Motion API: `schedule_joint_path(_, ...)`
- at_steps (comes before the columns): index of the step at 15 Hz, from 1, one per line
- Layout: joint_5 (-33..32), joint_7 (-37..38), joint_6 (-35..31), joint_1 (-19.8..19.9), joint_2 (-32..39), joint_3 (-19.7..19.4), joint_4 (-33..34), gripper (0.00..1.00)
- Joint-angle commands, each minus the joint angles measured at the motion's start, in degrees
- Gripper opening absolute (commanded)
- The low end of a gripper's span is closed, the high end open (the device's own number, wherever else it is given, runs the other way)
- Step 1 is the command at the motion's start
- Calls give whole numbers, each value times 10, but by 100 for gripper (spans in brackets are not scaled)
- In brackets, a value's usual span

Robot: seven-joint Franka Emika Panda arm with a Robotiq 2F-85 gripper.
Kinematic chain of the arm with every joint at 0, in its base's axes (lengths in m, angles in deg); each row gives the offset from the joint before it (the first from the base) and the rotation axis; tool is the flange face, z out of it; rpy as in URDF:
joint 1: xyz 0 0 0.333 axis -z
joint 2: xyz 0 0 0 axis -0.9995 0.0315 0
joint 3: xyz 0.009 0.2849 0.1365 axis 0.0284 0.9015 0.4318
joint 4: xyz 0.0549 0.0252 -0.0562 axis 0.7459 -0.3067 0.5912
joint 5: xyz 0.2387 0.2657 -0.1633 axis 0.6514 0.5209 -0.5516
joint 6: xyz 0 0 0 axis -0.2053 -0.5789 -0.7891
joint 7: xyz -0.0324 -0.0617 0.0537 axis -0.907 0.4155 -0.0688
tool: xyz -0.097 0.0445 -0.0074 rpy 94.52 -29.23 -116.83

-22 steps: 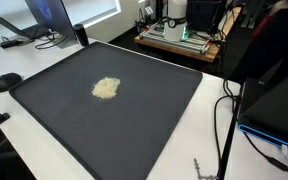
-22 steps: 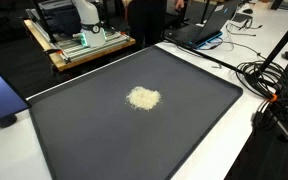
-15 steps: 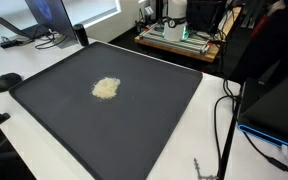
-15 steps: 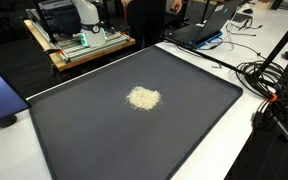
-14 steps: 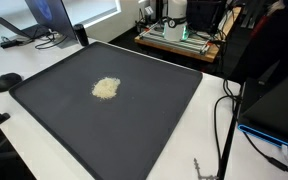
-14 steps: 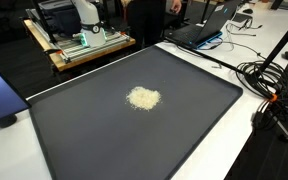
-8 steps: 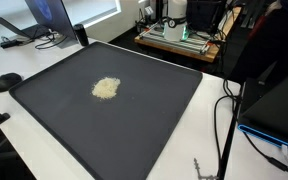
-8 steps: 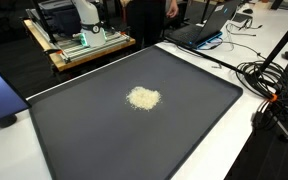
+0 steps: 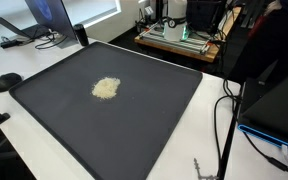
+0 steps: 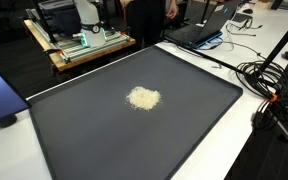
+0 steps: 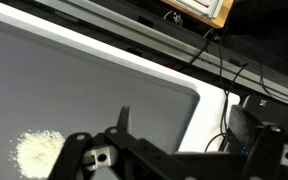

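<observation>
The gripper (image 11: 182,162) shows only in the wrist view, along the bottom edge, released, its jaws spread wide with nothing between them. It hangs above the mat (image 11: 84,85), touching nothing. The pile (image 11: 36,153) of pale beige crumbs lies on the mat off to the gripper's left, near the left finger linkage and outside the jaws. In both exterior views the pile (image 9: 105,88) (image 10: 143,98) sits alone near the middle of the dark mat (image 9: 134,125) (image 10: 134,140), and the gripper is out of frame. Ahead of the gripper the mat ends at a strip of white table (image 11: 134,52). Ahead and to its right, cables (image 11: 222,75) run over the table's edge. A laptop (image 10: 199,30) stands beyond the mat's far corner.
</observation>
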Motion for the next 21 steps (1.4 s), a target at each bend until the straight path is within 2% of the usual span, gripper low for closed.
schedule_joint_path(1, 54, 36, -39, -46, -11, 55, -10, 100)
schedule_joint_path(3, 62, 27, -37, -77, -1, 83, 0, 100)
schedule_joint_path(4, 46, 31, -30, -61, 1, 69, 1, 100)
schedule_joint_path(6, 47, 34, -31, -78, 1, 86, 1, 100)
schedule_joint_path(12, 48, 33, -31, -78, 1, 84, 1, 100)
schedule_joint_path(21, 45, 0, -38, -95, 53, 96, 58, 100)
